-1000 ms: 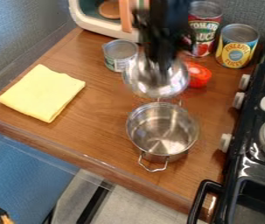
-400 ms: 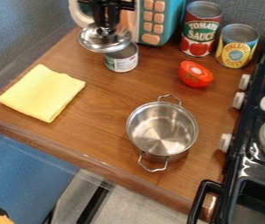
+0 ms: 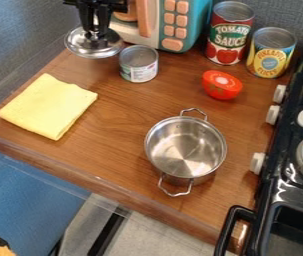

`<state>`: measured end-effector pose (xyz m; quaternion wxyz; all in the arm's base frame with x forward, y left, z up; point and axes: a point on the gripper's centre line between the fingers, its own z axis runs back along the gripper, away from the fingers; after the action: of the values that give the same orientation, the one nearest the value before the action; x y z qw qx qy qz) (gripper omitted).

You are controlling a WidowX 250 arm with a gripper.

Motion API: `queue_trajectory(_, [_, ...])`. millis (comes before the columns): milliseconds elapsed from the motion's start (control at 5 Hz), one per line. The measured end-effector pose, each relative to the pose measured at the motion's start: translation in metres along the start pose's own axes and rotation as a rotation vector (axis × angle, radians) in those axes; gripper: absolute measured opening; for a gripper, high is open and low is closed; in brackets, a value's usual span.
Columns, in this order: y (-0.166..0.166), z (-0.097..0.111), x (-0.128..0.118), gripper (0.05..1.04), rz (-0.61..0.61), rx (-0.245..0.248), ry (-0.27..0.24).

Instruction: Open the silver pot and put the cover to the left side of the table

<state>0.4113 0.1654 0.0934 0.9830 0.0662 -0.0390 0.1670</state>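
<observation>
One silver pot (image 3: 186, 150) stands open on our counter (image 3: 117, 145), its two loop handles free, and its cover (image 3: 87, 48) is near the counter's far left corner, beside the small can (image 3: 139, 66). Our gripper (image 3: 95, 31) is over that corner, its jaws closed on the cover's knob, the cover hanging below nearly level. We judge the step in hand to be setting it down. We do well to pick bare wood between the small can and the folded cloth (image 3: 49, 106), bring the whole disc inside the counter's edge, and lower it slowly and flat. We cannot tell whether its rim touches anything, so we want clearance from the can, which it could nudge. Once the rim is supported, we open the jaws evenly and rise straight, lest the knob drag or the cover rock. Counting outward, we have one pot, one cover, one tomato half (image 3: 222, 86), one cloth, three cans including the red-labelled can (image 3: 228, 37) and the yellow-labelled can (image 3: 271, 54), one toy oven (image 3: 199, 22) and one stove (image 3: 284, 172).
</observation>
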Motion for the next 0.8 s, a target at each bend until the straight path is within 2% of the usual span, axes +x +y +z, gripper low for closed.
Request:
queue_trajectory(200, [0.010, -0.006, 0.001, 0.283, 0.033, 0.025, 0.000])
queue_trajectory(600, [0.016, -0.035, 0.002, 0.283, 0.070, 0.063, 0.036])
queue_trajectory(800, [0.018, -0.035, 0.004, 0.283, 0.075, 0.070, 0.022])
